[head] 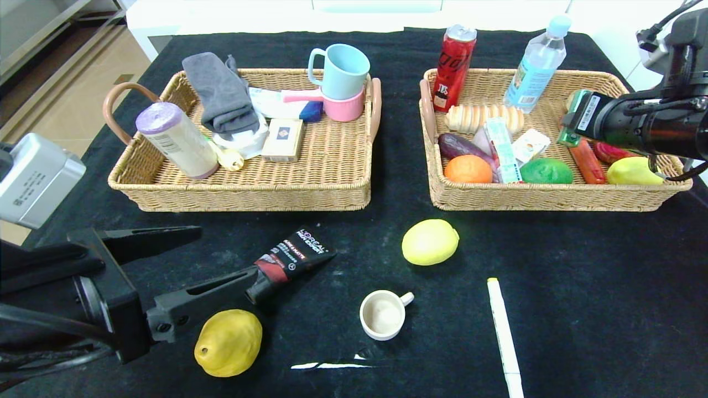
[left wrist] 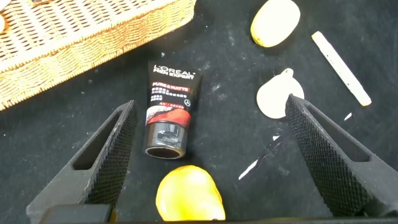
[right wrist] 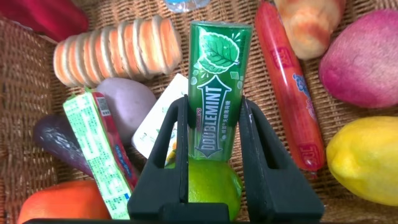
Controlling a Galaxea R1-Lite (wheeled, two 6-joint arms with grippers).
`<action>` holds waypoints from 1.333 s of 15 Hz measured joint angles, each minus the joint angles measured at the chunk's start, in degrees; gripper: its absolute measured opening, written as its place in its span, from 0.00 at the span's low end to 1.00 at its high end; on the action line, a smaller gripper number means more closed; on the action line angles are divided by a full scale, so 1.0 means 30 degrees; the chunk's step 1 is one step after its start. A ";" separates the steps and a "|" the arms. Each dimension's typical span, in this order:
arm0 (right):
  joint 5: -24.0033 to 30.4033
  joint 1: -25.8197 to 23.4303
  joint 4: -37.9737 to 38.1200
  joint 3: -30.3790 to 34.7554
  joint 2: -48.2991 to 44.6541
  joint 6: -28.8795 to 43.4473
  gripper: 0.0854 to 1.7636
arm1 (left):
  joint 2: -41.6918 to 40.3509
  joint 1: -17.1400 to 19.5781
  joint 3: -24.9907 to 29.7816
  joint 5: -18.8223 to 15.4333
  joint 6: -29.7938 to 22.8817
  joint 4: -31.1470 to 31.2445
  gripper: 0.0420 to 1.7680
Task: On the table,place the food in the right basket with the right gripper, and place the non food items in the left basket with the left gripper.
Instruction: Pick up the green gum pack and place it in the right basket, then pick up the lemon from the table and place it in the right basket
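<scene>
The right claw (right wrist: 212,155) is over the right basket (head: 553,199), closed on a green gum pack (right wrist: 217,87) marked Doublemint, which stands pinched upright between its two fingers above a green lime (right wrist: 211,183). In the head view the pack shows only as a green edge (head: 569,137) at the tip of the right arm, above the basket's contents: an orange (head: 468,168), a purple eggplant (head: 462,147), a striped bread roll (head: 484,117), a red sausage stick (head: 587,161), a red can (head: 453,66) and a clear water bottle (head: 537,63). The left claw (left wrist: 205,149) hovers low over the near left part of the tabletop (head: 597,287), its fingers spread wide and holding nothing. Between those fingers, in the left wrist view, lies the black and red cosmetic tube (left wrist: 168,112), with its cap end toward the claw; in the head view one finger (head: 204,296) reaches just up to the tube's cap (head: 259,290). The bumpy yellow fruit (head: 228,342) lies just beside that finger, nearer the robot than the tube. The smooth lemon (head: 430,241) sits near the middle of the tabletop, in front of the gap between the two baskets. The small cream cup (head: 383,314) stands upright nearer the robot than the lemon, apart from it, and the white marker pen (head: 503,334) lies to its right, running toward the near edge. The left basket (head: 243,193) holds a grey cloth (head: 221,94), a blue mug (head: 340,69) stacked on a pink one (head: 344,108), and a purple-lidded bottle (head: 177,138) lying tilted.
</scene>
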 joint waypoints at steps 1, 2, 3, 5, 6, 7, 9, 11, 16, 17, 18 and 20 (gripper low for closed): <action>0.0000 0.0000 0.0000 0.0016 0.0065 0.0000 0.29 | -0.0012 0.0000 0.0000 0.0000 0.0008 0.0008 0.97; -0.0016 0.0004 -0.0008 0.0037 0.0102 0.0008 0.29 | -0.0028 0.0000 0.0000 0.0000 0.0008 0.0008 0.97; -0.0016 0.0012 -0.0008 0.0053 0.0122 0.0000 0.29 | -0.0037 0.0000 0.0000 0.0004 0.0008 0.0008 0.97; 0.0000 0.0020 -0.0016 0.0053 0.0150 0.0016 0.29 | -0.0041 0.0000 0.0000 0.0000 0.0028 0.0008 0.97; 0.0008 0.0028 -0.0008 0.0053 0.0146 0.0000 0.32 | -0.0049 0.0000 0.0000 0.0004 0.0053 0.0008 0.97; 0.0008 0.0028 -0.0020 0.0053 0.0130 0.0008 0.41 | -0.0057 0.0000 0.0000 0.0004 0.0102 0.0008 0.97; -0.0183 0.0073 -0.0008 0.0053 0.0093 0.0000 0.53 | -0.0065 0.0000 0.0016 -0.0008 0.0118 0.0037 0.97; -0.0349 0.0150 0.0000 0.0073 0.0057 0.0008 0.63 | -0.0049 0.0000 0.0045 0.0004 0.0158 0.0016 0.97; -0.1487 0.1719 0.1569 0.0414 -0.0788 0.0053 0.79 | -0.0020 0.0000 0.0065 -0.0008 0.0248 0.0024 0.97; -0.1699 0.2255 0.2365 0.0496 -0.1081 0.0098 0.81 | -0.0028 0.0000 0.0065 0.0000 0.0321 0.0016 0.97; -0.1857 0.2999 0.3462 0.0658 -0.1544 0.0183 0.83 | -0.0028 0.0000 0.0081 0.0004 0.0366 0.0016 0.97; -0.2024 0.4502 0.4730 0.1081 -0.2426 0.0272 0.86 | -0.0073 0.0000 0.0089 0.0004 0.0402 0.0016 0.97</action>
